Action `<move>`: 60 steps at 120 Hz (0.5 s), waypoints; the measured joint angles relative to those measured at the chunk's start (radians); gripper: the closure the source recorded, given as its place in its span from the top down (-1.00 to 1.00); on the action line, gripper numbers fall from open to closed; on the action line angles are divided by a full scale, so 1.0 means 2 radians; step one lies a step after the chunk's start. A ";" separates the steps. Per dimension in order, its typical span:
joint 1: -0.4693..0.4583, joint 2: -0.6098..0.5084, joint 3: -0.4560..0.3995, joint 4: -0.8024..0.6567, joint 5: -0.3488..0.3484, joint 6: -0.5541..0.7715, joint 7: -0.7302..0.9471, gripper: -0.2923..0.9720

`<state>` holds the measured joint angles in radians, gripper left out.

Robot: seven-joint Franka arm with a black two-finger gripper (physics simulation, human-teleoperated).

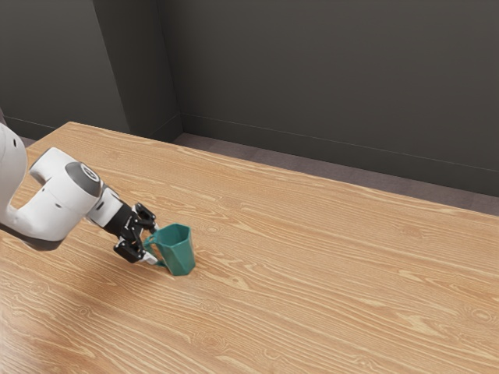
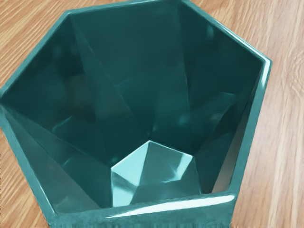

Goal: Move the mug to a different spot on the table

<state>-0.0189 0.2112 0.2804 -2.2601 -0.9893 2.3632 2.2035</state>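
The teal faceted mug [image 1: 178, 248] stands on the wooden table [image 1: 327, 257] toward the exterior view's left, its handle turned toward the arm. My black gripper [image 1: 150, 248] comes in low from the left and is open around the mug at the handle side. From the wrist view I look straight down into the mug [image 2: 142, 109], with its hexagonal rim and pale bottom close under the hand. The mug's base seems to rest on the table or hover just above it; I cannot tell which.
Wood-grain tabletop stretches wide to the exterior view's right and toward the front of the mug. The table's far edge runs along a dark wall [image 1: 327, 70], with a strip of floor between them.
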 joint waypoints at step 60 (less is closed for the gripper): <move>0.003 -0.053 0.043 -0.020 0.052 -0.007 0.002 0.52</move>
<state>-0.0137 0.1062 0.3659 -2.2998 -0.8859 2.3484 2.2072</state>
